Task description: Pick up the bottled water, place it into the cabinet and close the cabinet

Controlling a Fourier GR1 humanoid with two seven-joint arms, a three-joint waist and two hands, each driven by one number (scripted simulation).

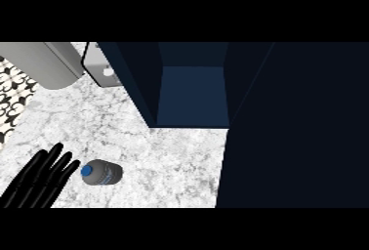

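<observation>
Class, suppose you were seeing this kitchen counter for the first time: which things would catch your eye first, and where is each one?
The dark blue cabinet stands open at the top centre, its door filling the right side. On the white marble counter below it stands a bottled water with a blue cap, seen from above. The black left robot hand lies just left of it at the lower left, fingers straight.
</observation>
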